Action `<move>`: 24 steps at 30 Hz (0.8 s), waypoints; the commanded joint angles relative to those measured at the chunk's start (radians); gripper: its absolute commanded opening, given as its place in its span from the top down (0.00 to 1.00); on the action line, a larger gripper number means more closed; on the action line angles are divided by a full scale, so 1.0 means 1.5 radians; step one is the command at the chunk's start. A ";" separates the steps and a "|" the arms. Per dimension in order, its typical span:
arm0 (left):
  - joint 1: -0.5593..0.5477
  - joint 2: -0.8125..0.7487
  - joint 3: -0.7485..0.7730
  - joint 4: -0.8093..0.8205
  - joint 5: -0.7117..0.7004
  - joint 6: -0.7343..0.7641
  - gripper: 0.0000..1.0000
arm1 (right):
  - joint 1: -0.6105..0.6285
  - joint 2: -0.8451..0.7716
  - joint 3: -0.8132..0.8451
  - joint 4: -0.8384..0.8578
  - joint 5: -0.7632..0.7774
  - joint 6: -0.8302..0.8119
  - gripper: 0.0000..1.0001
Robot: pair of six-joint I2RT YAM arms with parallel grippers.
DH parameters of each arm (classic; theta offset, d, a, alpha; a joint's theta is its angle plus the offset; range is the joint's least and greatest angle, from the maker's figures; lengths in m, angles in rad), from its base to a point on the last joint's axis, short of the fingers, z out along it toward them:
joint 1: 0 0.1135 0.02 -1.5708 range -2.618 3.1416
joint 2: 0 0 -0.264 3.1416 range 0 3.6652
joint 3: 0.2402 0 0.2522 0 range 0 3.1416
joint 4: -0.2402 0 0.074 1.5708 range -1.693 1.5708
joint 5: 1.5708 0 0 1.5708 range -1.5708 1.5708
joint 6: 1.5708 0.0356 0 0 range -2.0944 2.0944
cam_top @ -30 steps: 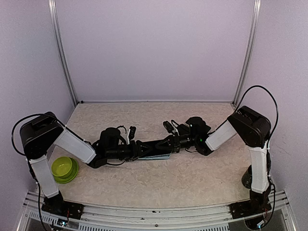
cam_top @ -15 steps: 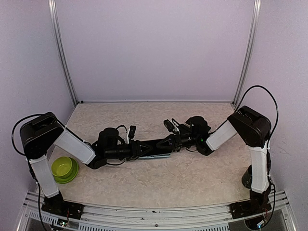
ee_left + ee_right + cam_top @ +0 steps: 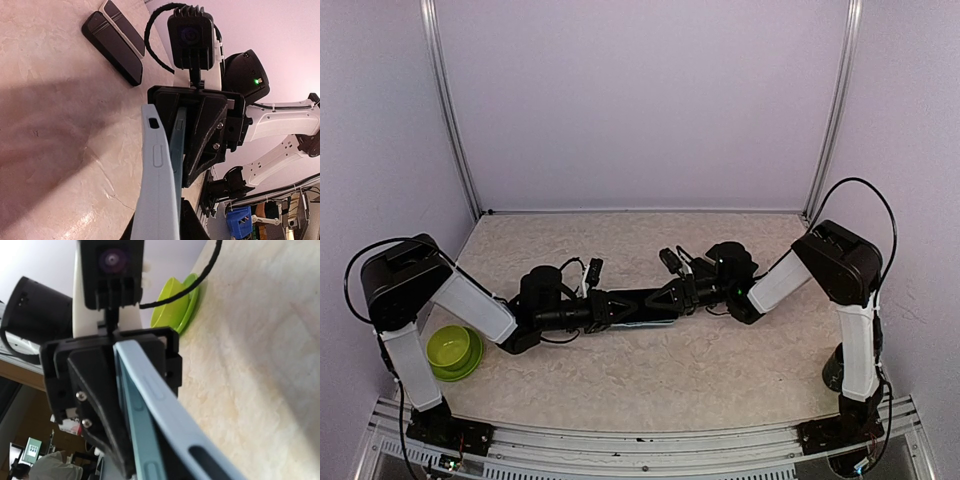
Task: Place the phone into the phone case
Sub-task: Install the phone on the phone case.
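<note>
Pale blue case [image 3: 156,200] is in the air, held flat, over the middle of the surface [image 3: 720,380], spanning both grippers. A teal slab [image 3: 177,145] lies against its inner face; can't tell if that's the phone. Left gripper [image 3: 135,390]: jaws clamped on one end. Right gripper [image 3: 180,130]: jaws straddle the other end, gripping or loose I can't tell. Two dark slabs [image 3: 112,47] lie flat, side by side, beyond it. Green bowl [image 3: 453,350] sits by the left arm's base.

Robotics lab, test cell: plain lilac walls [image 3: 640,100] on aluminium posts [image 3: 448,110] enclosing a marble-pattern bench [image 3: 650,385], left arm [image 3: 470,302] and right arm [image 3: 790,275] bolted to a metal rail [image 3: 640,440] at its near edge; blue crate [image 3: 240,221] and screen [image 3: 31,450] beyond.
</note>
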 commanded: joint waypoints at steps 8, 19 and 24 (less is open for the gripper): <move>-0.019 -0.015 0.004 0.046 0.016 0.008 0.90 | 0.016 -0.003 -0.004 -0.012 0.000 -0.005 0.77; -0.016 -0.029 -0.012 0.043 -0.028 -0.001 0.94 | -0.001 -0.033 -0.023 -0.041 -0.007 -0.036 0.72; -0.011 -0.046 -0.033 0.048 -0.074 -0.017 0.95 | -0.001 -0.045 -0.038 -0.036 -0.013 -0.039 0.67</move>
